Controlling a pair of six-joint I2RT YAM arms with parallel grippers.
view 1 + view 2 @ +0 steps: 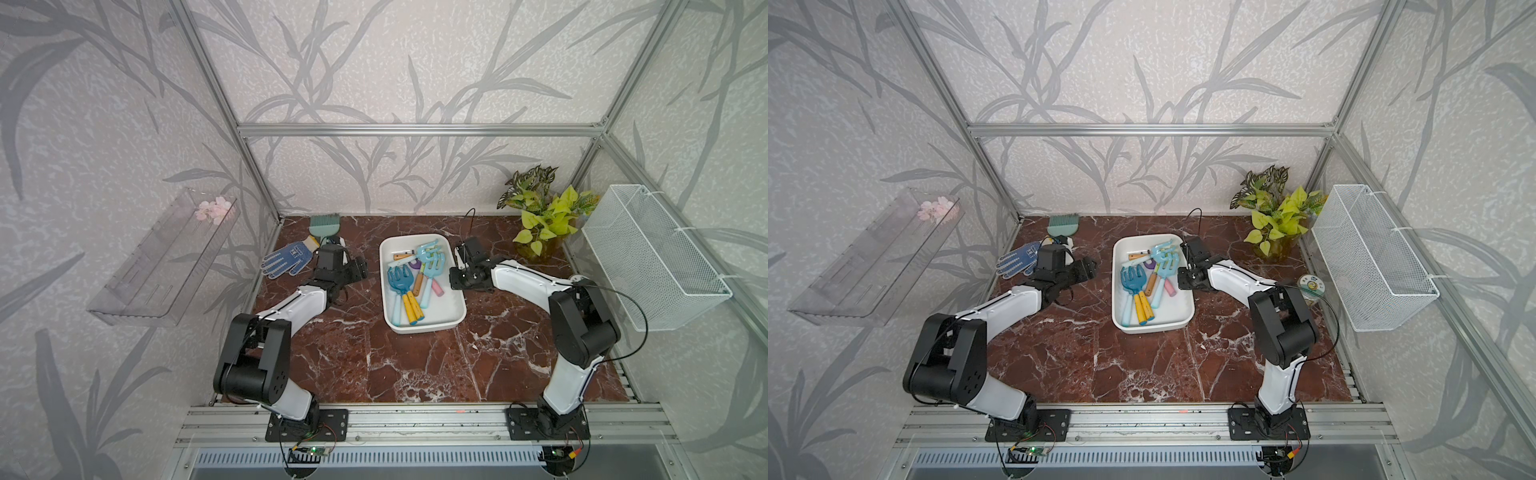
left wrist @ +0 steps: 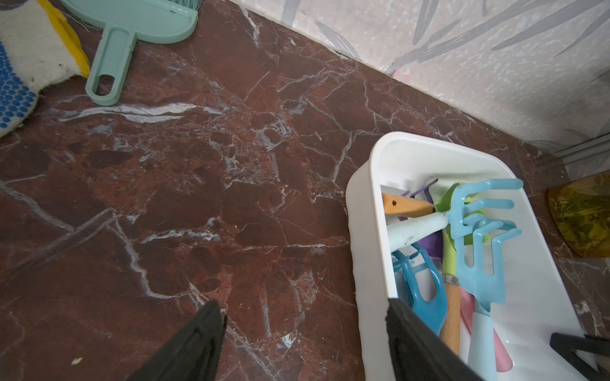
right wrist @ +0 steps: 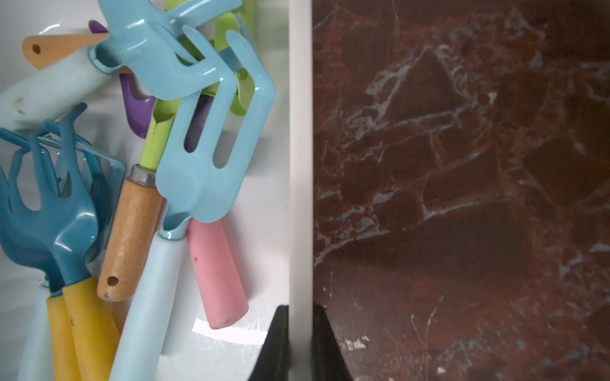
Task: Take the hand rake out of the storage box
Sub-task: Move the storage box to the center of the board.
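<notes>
The white storage box (image 1: pixel 428 329) (image 1: pixel 1154 329) sits mid-table and holds several hand rakes. A light blue rake (image 1: pixel 432 259) (image 3: pixel 211 158) lies on top, with a dark teal, yellow-handled rake (image 1: pixel 400 279) (image 3: pixel 62 224) beside it. My right gripper (image 1: pixel 456 269) (image 3: pixel 300 310) is shut on the box's right rim (image 3: pixel 300 132), one finger inside the wall and one outside. On the box's other side my left gripper (image 1: pixel 360 270) (image 2: pixel 303 306) stands open over the marble. Its fingers (image 2: pixel 406 330) are a little short of the box wall (image 2: pixel 366 231) and nothing is between the jaws.
At the back left lie a blue-dotted glove (image 1: pixel 286 259) and a mint hand brush (image 1: pixel 324 224). A potted plant (image 1: pixel 540 216) fills the back right corner. A white wire basket (image 1: pixel 652 257) hangs on the right wall and a clear tray (image 1: pixel 162 257) on the left.
</notes>
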